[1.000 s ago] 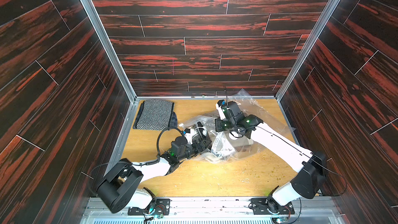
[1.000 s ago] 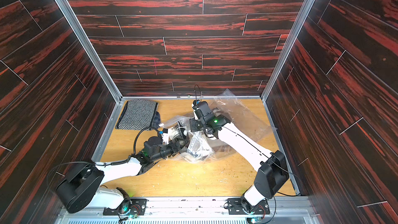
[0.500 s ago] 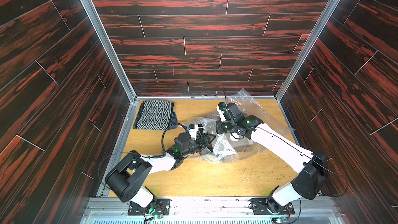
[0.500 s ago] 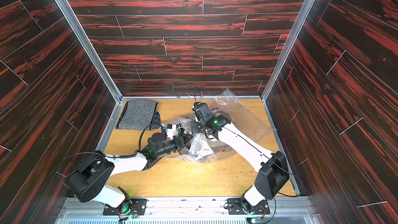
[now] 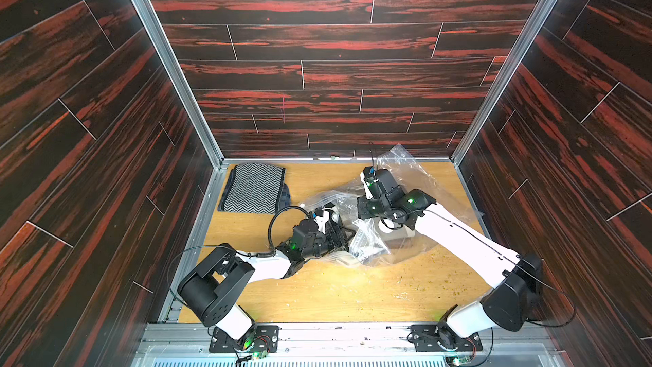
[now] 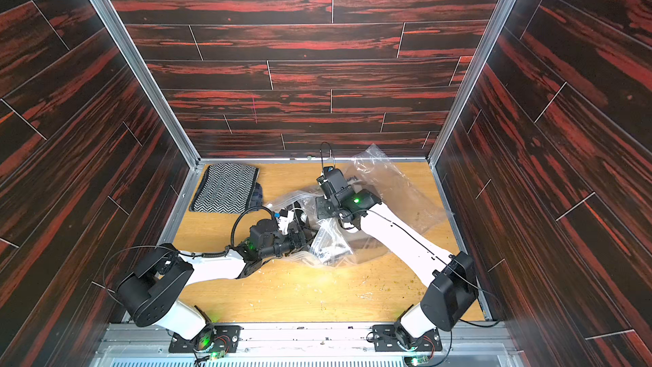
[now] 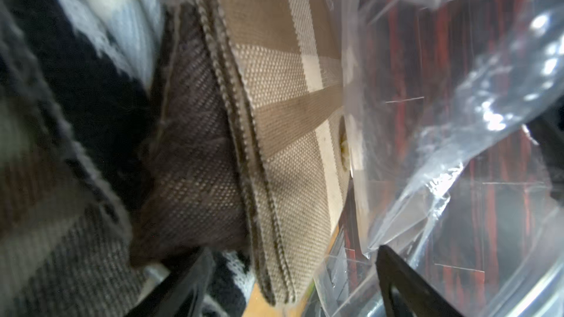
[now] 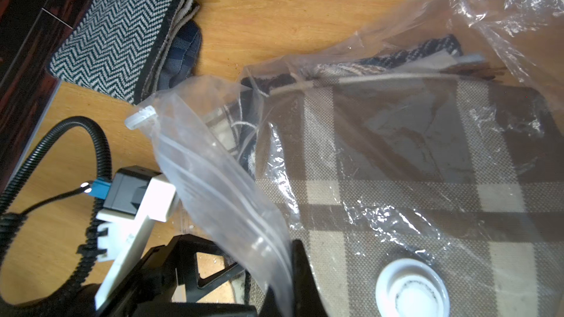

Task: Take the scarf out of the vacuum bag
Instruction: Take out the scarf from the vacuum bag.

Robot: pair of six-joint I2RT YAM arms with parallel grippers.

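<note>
Evidently the reach-in is the step in hand. In both top views the vacuum bag [image 5: 423,174] lies crumpled right of centre on the table [image 5: 317,294], its mouth turned left. The right gripper [image 5: 361,215] lifts the bag's lip and the left gripper [image 5: 347,235] sits in the opening. A herringbone scarf [image 5: 254,188] lies folded in the far left corner. In the left wrist view the left gripper's fingers [image 7: 189,279] stand wide apart, clamping nothing, with the folded edge of the tan check scarf [image 7: 283,135] between them. In the right wrist view the right gripper's jaws are closed on the zip-seal edge [image 8: 213,184]. The scarf lies flat inside, under the film that carries the white valve disc [image 8: 412,291]. Next, I judge, the left jaws must close on fabric alone, not film, then draw leftward out of the mouth.
</note>
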